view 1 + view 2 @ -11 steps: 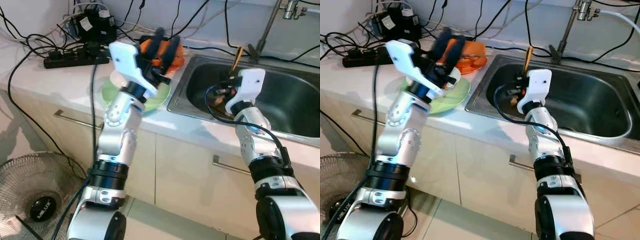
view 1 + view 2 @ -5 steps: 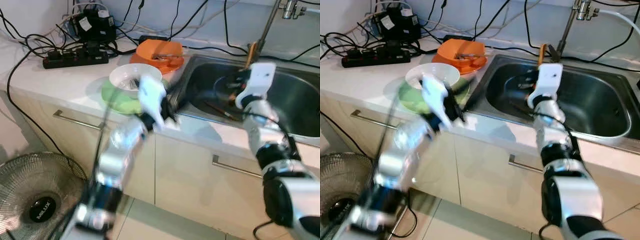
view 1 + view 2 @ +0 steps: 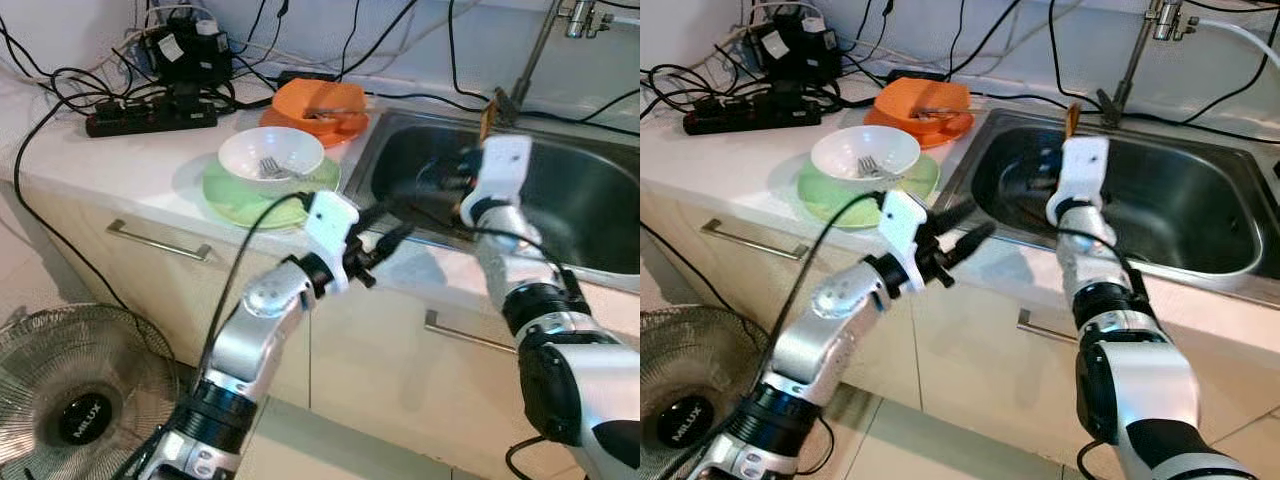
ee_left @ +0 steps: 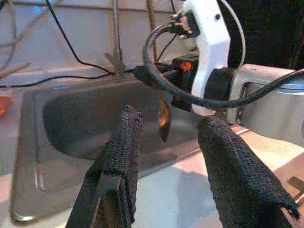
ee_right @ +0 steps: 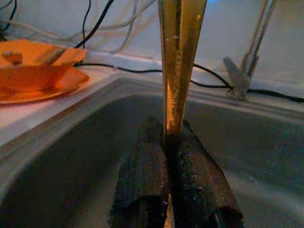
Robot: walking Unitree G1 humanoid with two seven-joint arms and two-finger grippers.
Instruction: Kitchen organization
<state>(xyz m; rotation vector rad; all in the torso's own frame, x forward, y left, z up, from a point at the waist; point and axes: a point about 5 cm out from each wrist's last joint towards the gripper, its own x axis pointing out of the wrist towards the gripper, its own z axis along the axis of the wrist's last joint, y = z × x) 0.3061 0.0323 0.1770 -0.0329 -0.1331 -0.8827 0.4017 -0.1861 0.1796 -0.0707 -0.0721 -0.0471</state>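
**Golden utensil pinched over the sink**

Black fingers of my right gripper [image 5: 170, 156] are clamped tight on a slim golden metal utensil handle [image 5: 179, 66], which stands upright above the stainless steel sink basin [image 3: 590, 210]. I see my left gripper [image 4: 166, 156] hovering off the counter's front edge with its fingers spread and nothing between them, aimed toward the sink. At ten o'clock from that gripper sits a white bowl holding a fork [image 3: 270, 156] on a round green plate [image 3: 240, 198]; beyond them, at twelve o'clock, orange dishes [image 3: 320, 104].
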